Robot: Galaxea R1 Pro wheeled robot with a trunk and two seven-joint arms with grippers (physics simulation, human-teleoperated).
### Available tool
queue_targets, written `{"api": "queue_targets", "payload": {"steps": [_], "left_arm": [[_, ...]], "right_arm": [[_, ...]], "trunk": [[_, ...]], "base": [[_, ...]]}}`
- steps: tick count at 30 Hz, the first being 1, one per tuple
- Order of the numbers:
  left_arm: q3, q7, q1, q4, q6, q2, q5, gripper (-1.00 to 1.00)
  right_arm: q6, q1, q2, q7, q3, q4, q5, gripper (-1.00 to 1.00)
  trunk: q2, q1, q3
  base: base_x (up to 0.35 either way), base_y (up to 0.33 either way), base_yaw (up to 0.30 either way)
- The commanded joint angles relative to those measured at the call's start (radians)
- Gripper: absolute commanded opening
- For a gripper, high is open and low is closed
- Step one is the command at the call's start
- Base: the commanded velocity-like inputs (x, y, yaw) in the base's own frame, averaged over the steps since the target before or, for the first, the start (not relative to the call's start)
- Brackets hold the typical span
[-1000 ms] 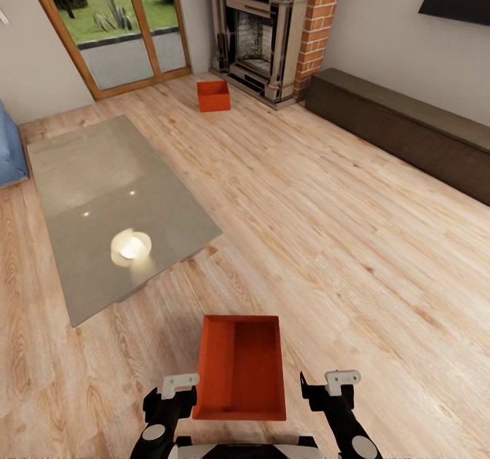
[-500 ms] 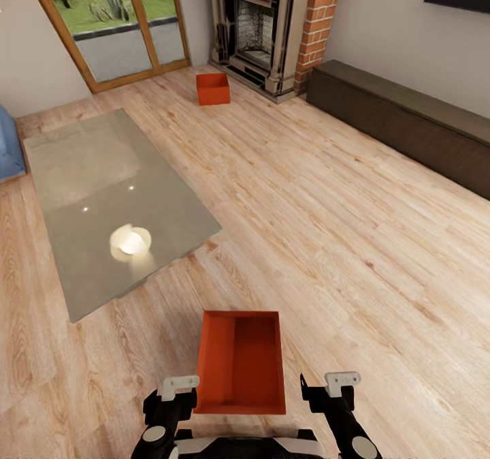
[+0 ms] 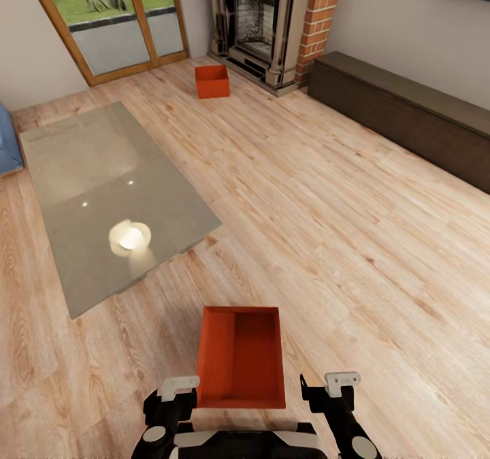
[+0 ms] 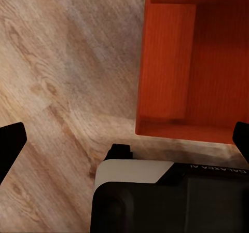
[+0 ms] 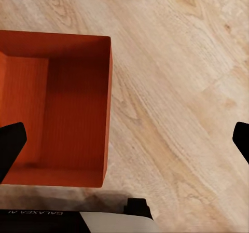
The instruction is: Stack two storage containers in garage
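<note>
- View has tilted down: the far container (image 3: pixel 212 81), fireplace (image 3: pixel 262 23) and rug (image 3: pixel 102 193) sit higher in frame than a second ago, so your torso is tilting forward, not the objects moving.
- Near container (image 3: pixel 241 357) sits low between the arms, just ahead of the base, a touch higher in frame than before; whether it rests on the wood floor (image 3: pixel 354 241) or rides with the base, I cannot tell.
- Left gripper (image 3: pixel 178 389) and right gripper (image 3: pixel 333 385) flank it, fingers spread wide, holding nothing.
- Both bins are in the living room; no pickup made so far.

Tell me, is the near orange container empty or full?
Empty: the near container stands upright, and its bare ribbed base shows inside.
</note>
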Motion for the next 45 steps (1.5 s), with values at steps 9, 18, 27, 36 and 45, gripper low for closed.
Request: {"api": "queue_targets", "payload": {"steps": [9,18,27,36,45], "left_arm": [[-0.002,0.007,0.0,-0.002,0.005,0.0,0.006,1.0],[-0.002,0.006,0.0,-0.002,0.003,0.001,0.01,1.0],[-0.002,0.004,0.0,-0.002,0.005,-0.001,0.015,1.0],[-0.002,0.006,0.0,-0.002,0.005,-0.003,0.013,1.0],[-0.001,0.004,-0.002,-0.012,0.006,-0.001,0.016,1.0]], "right_arm": [[0.006,0.0,0.0,-0.006,0.002,-0.002,0.009,1.0],[0.006,0.0,0.0,-0.006,0.004,-0.002,0.011,1.0],[0.006,0.0,0.0,-0.006,0.003,-0.002,0.011,1.0],[0.006,0.0,0.0,-0.006,0.003,-0.002,0.011,1.0],[0.005,0.0,0.0,-0.006,0.005,-0.003,0.012,1.0]], "trunk": [[-0.002,0.0,-0.016],[-0.002,0.0,-0.021],[-0.009,0.004,-0.024],[-0.009,0.004,-0.024],[-0.072,0.039,-0.053]], "base": [[0.0,0.0,0.0],[0.0,0.0,0.0],[0.0,0.0,0.0],[0.0,0.0,0.0],[0.0,0.0,0.0]]}}
